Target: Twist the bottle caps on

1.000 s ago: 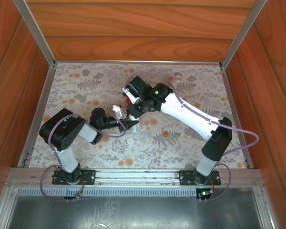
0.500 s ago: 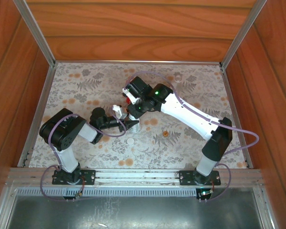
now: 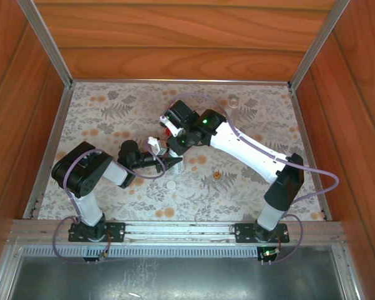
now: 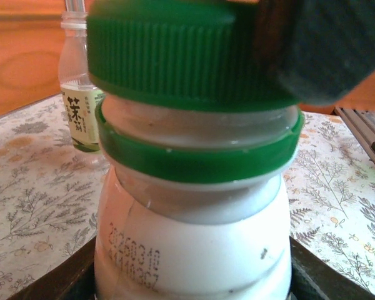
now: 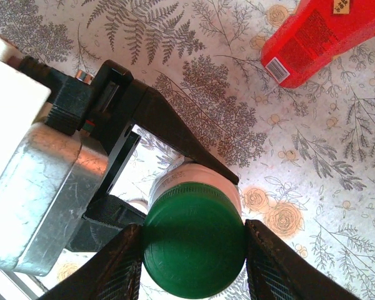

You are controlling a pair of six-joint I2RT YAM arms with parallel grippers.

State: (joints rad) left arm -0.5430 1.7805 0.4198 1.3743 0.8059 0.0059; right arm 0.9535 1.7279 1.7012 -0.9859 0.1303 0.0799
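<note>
The left arm folds at its elbow on the near left, and its forearm runs right and low to the middle of the bench (image 3: 100, 112). The left pincer (image 4: 190, 278) is half open, its black fingers (image 5: 175, 134) clamped on the body of the upright white bottle (image 4: 194, 250).

The right arm stretches from the near right base far and left over the centre, with its wrist turned down. The right pincer (image 5: 192, 228) is partly closed, and its pads (image 5: 122, 265) press on both sides of the green cap (image 5: 194, 247), which sits on the bottle's neck above a green ring.

The white bottle bears a dotted code that starts 2026; the rest is blurred. The red bottle (image 5: 319, 34) lies just beyond, with a barcode patch and a yellow mark. The small clear bottle (image 4: 78, 94) stands uncapped far right; the dark characters on its pale label start with 茉. The white cap (image 3: 170, 185) and orange cap (image 3: 217, 175) lie near on the cloth, apart.
</note>
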